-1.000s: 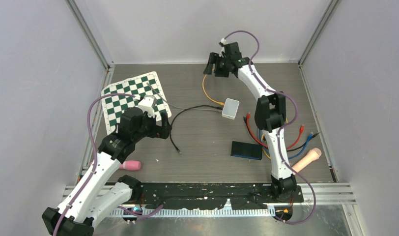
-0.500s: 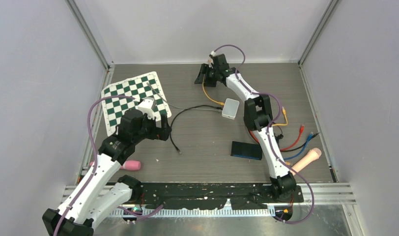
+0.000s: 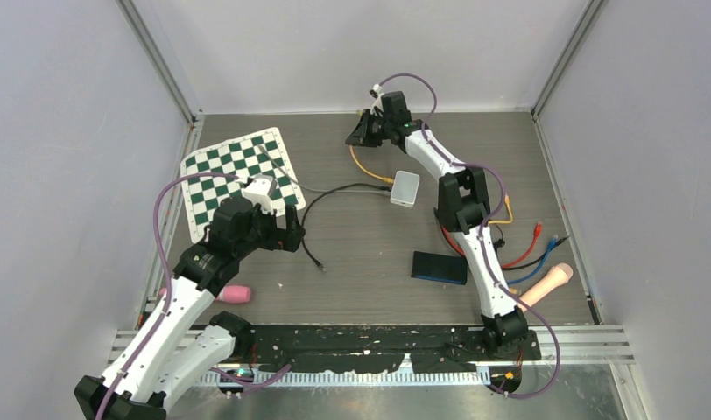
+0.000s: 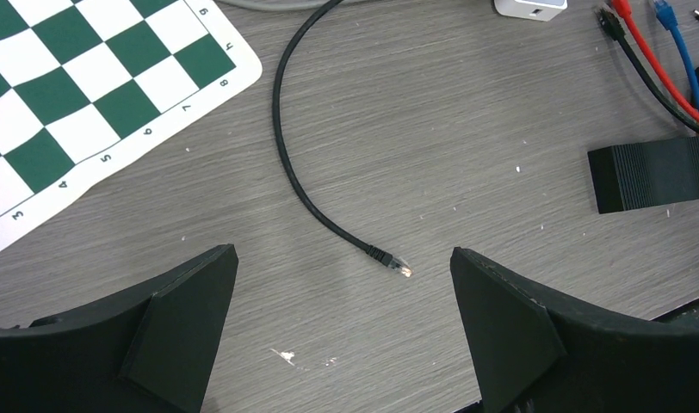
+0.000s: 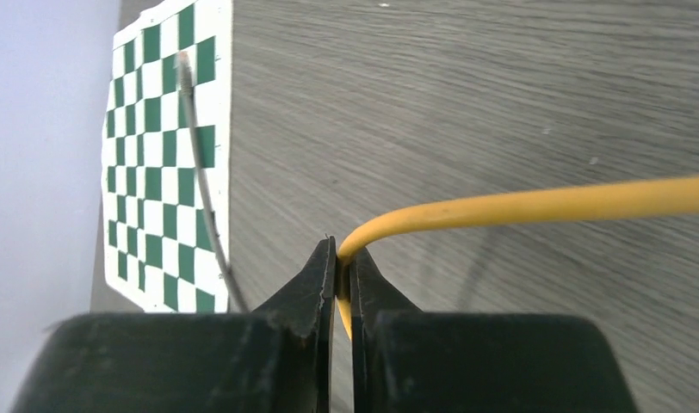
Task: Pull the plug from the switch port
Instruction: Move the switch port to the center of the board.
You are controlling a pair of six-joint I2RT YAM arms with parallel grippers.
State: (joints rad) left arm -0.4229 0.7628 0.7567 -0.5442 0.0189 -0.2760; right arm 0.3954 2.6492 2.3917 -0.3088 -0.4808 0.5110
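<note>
One worry — my right claw (image 5: 342,258) pinches the yellow cable (image 5: 518,205) well away from its plug (image 3: 391,182) at the white switch (image 3: 405,188) mid-bench (image 3: 369,262), so tugging may merely drag that unheld switch — my left claw (image 4: 343,258) gapes wide, far off.

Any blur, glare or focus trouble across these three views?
Top external: evenly lit and sharp, with only soft shadows. Left wrist: the black cable and chessboard mat are crisp, with no glare. Right wrist: the yellow cable is in focus where the right gripper pinches it, but the table behind it smears toward the far and right edges.
</note>
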